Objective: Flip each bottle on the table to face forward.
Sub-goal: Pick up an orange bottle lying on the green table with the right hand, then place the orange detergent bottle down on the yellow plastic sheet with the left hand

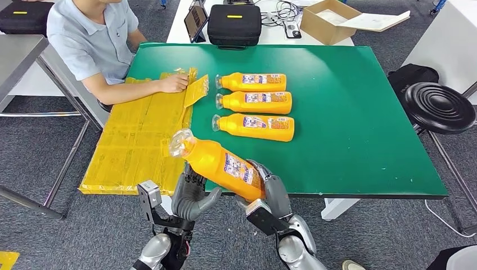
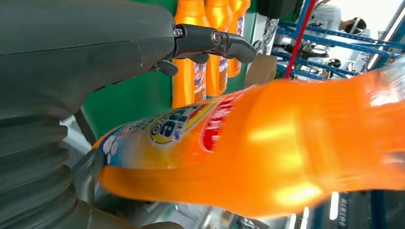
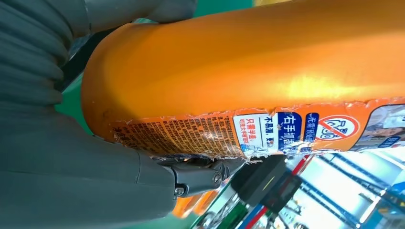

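Bottle base is hidden behind the right robot hand (image 1: 269, 188), which grips the lower body of the held bottle (image 1: 220, 163). Left fingers partly covered by the bottle — left robot hand (image 1: 190, 194) cups under its neck end, though a firm grip cannot be confirmed. Bottle held tilted above the near edge of the green bench (image 1: 360, 101), cap end up-left. Three more bottles (image 1: 256, 104) lie side by side mid-bench — labels up.

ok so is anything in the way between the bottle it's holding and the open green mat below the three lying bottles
Nothing visible. The held bottle sits in the right hand above the table's near edge, and the green mat in front of the three lying bottles looks bare.
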